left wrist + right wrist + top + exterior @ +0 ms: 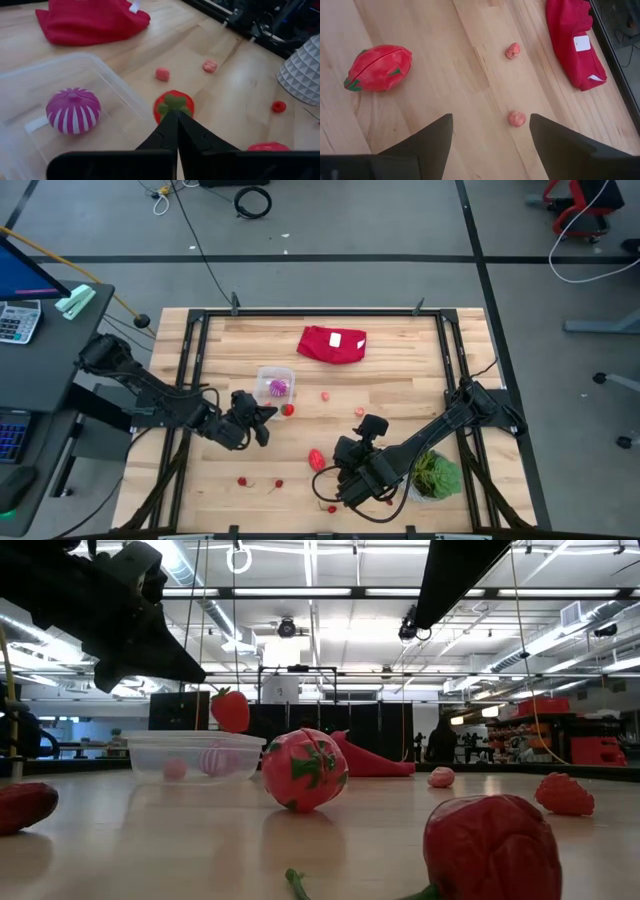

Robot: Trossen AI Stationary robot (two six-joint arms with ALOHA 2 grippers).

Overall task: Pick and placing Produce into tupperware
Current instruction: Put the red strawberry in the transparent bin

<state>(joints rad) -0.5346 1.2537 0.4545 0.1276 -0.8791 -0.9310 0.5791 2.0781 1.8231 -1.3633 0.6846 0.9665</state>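
Wooden counter (400,380), produce scattered all over. Left pincer (272,413) is clamped on a strawberry (288,410) just right of the tupperware (275,383), purple piece (277,388) inside. Right pincer (335,480) hangs wide open and empty beside the big red oval piece (317,459).

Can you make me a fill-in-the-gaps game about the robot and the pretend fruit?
1. The left gripper has its jaws ___ on a strawberry.
2. The purple piece lies ___ the clear tub.
3. The right gripper has its jaws ___.
4. The cloth is ___.

Missing words: shut; inside; open; red
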